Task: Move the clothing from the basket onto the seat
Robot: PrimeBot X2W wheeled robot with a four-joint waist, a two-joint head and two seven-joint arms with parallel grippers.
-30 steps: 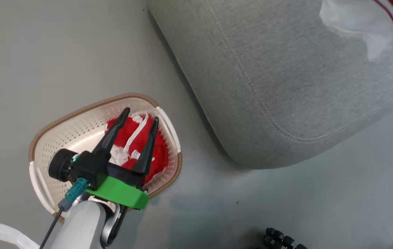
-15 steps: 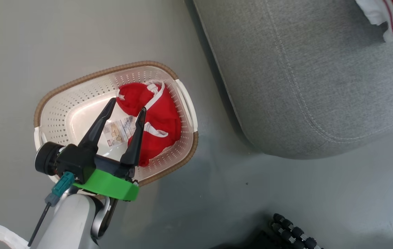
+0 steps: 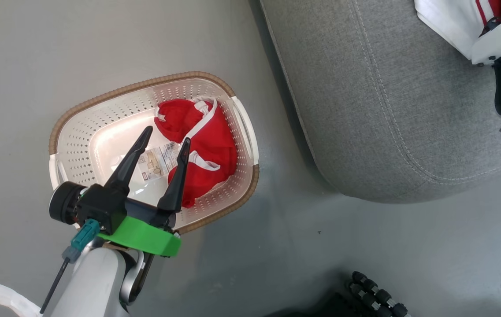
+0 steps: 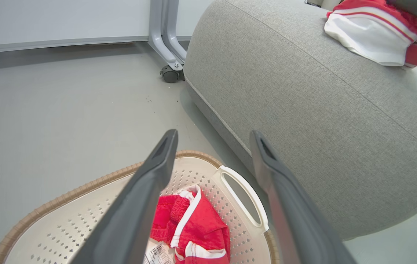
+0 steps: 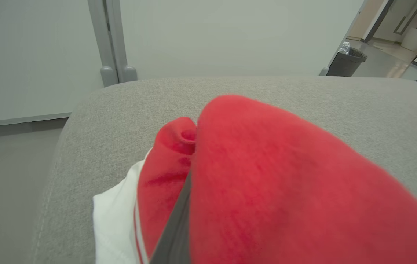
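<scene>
With the left gripper (image 3: 167, 134) spread wide above the red garment (image 3: 204, 141) lying in the basket (image 3: 100, 97), and the right gripper (image 5: 189, 179) pinching the other garment (image 5: 267, 176) over the seat (image 3: 387, 110), a misaimed descent could catch the paper label (image 3: 157, 160) or only a thin fold

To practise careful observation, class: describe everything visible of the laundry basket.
The basket is cream-white perforated plastic, a rounded rectangle with a brown woven-look rim and white handles. It stands upright on the floor, beside the seat, apart from it. A red garment and a paper label lie inside. The open left gripper hangs above it.
</scene>
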